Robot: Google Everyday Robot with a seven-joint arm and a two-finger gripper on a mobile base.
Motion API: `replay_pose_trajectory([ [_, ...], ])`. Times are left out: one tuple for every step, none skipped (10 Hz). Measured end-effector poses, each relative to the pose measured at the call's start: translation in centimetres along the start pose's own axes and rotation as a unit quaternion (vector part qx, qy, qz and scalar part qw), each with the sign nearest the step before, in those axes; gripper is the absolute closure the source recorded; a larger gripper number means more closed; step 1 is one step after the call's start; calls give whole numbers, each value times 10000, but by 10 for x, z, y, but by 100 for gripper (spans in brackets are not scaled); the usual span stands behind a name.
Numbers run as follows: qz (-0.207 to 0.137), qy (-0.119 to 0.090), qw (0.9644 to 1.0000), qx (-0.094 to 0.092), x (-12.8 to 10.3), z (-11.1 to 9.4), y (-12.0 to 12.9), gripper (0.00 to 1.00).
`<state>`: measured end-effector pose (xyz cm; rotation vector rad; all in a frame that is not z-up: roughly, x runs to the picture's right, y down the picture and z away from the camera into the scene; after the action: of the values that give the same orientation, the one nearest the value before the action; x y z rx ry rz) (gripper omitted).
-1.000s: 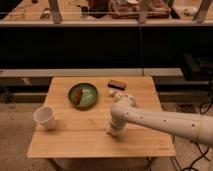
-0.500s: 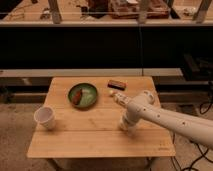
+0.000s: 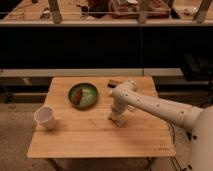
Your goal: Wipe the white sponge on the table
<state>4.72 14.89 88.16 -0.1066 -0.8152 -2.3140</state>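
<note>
the light wooden desk [image 3: 75, 142] stands before a dark counter. a white arm [image 3: 160, 107] reaches in from 3 o'clock. a green bowl [image 3: 91, 91] at 11 holds a red-brown piece, a white cup [image 3: 45, 118] sits at 9 and a dark block [image 3: 114, 83] at 12. the end effector [image 3: 118, 119], just 3 o'clock of centre, points down onto the white sponge [image 3: 120, 122]; its grip cannot be told.

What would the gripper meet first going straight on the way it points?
The gripper points down over the table, right of centre. First: the pale block at its tip, likely the white sponge; then wood.
</note>
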Motion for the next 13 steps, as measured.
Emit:
replay_pose_trajectory([
  [-109,23,9999,-2,13,-1,-1,93],
  [-201,13,9998,-6,18,-4,-4,93],
  [-278,17,9996,-5,21,-5,-10,93],
  [-380,16,9993,13,19,-9,-20,93],
  [-405,7,9992,43,12,-11,-29,93],
  [-419,3,9991,73,4,-14,-39,93],
  [-445,-6,9989,144,-13,-18,-59,93],
  [-473,-3,9986,219,-27,-19,-75,93],
  [-490,44,9981,363,-41,-18,-88,93],
  [-510,92,9973,520,-54,-16,-96,93],
  [-466,105,9968,636,-65,-12,-100,93],
  [-347,118,9971,669,-74,-11,-96,93],
  [-192,127,9975,670,-86,-11,-89,93],
])
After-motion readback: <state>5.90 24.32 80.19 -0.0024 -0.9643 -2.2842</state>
